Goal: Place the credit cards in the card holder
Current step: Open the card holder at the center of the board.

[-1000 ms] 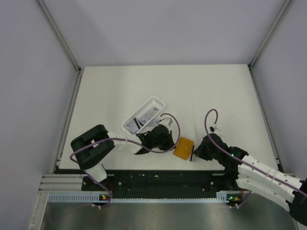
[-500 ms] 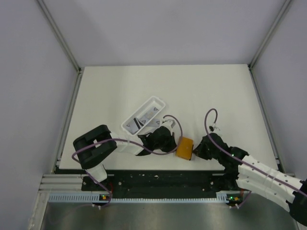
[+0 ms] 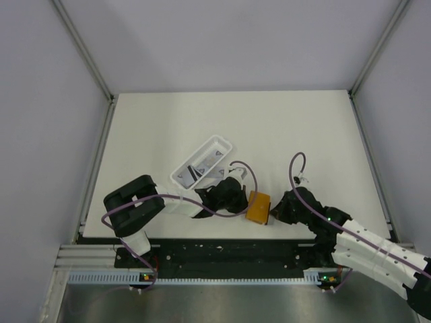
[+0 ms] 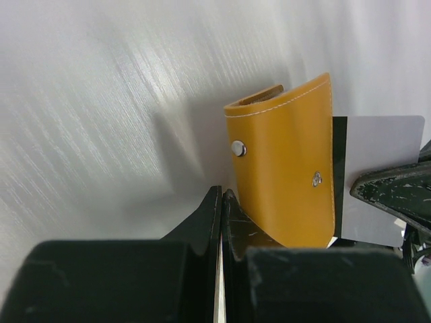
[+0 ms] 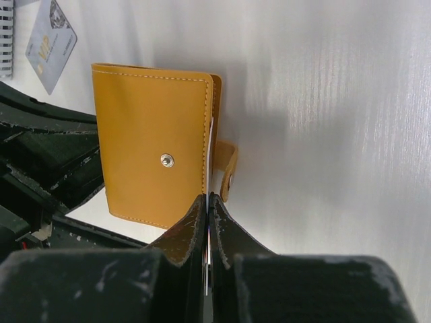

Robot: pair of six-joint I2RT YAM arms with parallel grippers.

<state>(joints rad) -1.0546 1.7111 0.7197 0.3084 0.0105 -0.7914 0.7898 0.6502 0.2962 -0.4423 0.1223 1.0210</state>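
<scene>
The orange-tan card holder lies near the front edge, between my two grippers. My left gripper is at its left side, shut on a thin pale edge next to the holder's cover, which looks like an inner leaf of the holder. My right gripper is shut on a thin credit card held edge-on. That card's far end meets the holder's open seam. In the left wrist view the same card, light grey with a black stripe, sticks out from behind the holder. More cards lie in the tray.
The long white tray stands just behind the left gripper; a grey VIP card beside it shows in the right wrist view. The black base rail runs along the near edge, close to the holder.
The left gripper has moved slightly right, still beside the holder. The holder has turned more upright. The right gripper is still at its right side.
</scene>
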